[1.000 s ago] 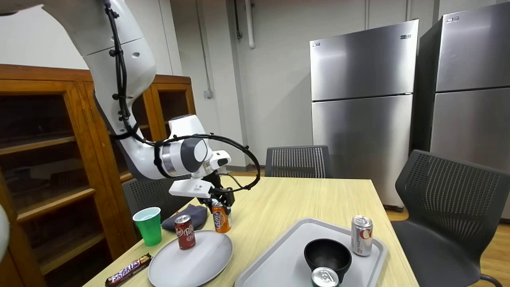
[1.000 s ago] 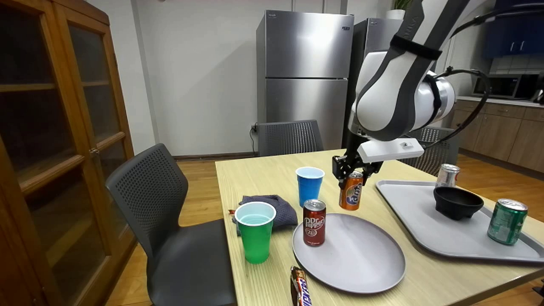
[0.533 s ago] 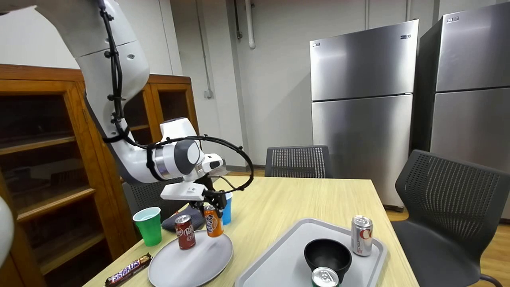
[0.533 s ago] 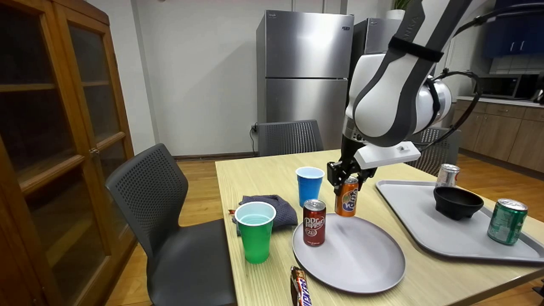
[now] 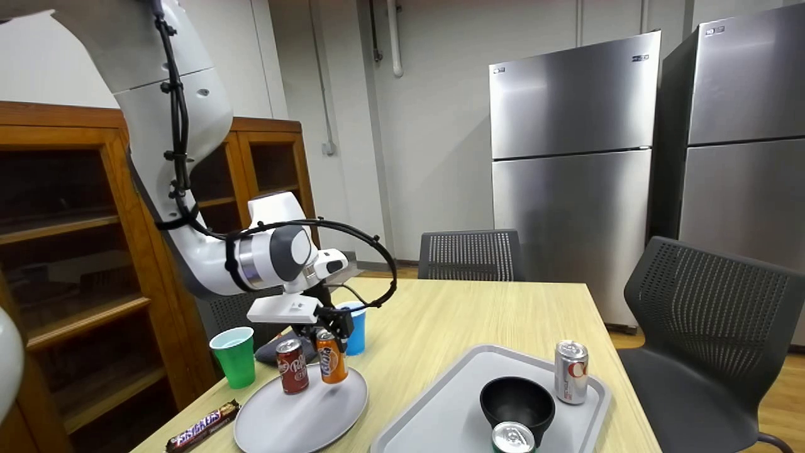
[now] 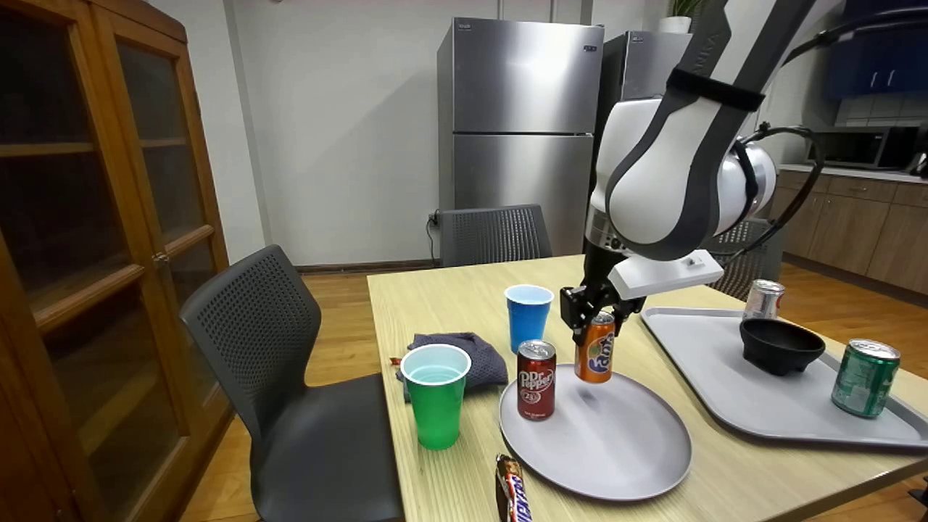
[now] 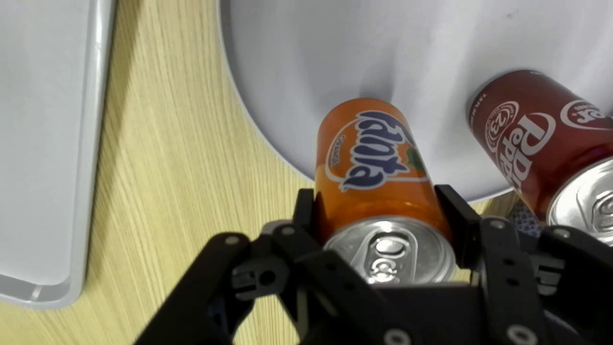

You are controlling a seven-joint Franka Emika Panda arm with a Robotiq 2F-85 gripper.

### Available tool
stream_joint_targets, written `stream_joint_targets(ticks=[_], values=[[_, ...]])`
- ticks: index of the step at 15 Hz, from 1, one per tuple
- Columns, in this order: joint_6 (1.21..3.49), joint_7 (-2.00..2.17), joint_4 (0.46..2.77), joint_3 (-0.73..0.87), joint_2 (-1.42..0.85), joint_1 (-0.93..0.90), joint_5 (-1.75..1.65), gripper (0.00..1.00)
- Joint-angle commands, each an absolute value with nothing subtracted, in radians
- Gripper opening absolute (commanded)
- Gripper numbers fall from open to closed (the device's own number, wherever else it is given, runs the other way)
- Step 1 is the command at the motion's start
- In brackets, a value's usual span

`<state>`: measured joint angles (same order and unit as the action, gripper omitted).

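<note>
The wrist view has the gripper (image 7: 378, 211) clamped from both sides on an orange can (image 7: 371, 158), close to its top. The can's base is over a grey plate (image 7: 268, 72), just inside the rim; whether the two touch, I can't tell. A dark red can (image 7: 531, 129) stands on that plate, near the rim, apart from the orange one. In an exterior view, a blue cup (image 6: 528, 319) and a dark cloth (image 6: 478, 362) are past the plate's rim, and a green cup (image 6: 438, 406) stands by the worktop (image 6: 435, 304) edge. A chocolate bar (image 6: 513, 493) lies just beside the plate. Farther out, a grey tray (image 6: 710, 348) carries a silver can (image 6: 763, 299) near one corner, a green can (image 6: 866, 377) by an edge, and a black bowl (image 6: 779, 344) between them.
</note>
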<state>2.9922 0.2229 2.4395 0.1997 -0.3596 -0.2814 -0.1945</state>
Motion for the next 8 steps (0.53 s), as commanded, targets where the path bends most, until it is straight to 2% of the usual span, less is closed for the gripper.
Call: stream_joint_targets(ticks=[1, 8], values=[[2.991, 0.229, 2.452, 0.217, -0.344, -0.300, -0.217, 0.38], [2.994, 0.245, 2.439, 0.224, -0.383, -0.324, -0.209, 0.38]])
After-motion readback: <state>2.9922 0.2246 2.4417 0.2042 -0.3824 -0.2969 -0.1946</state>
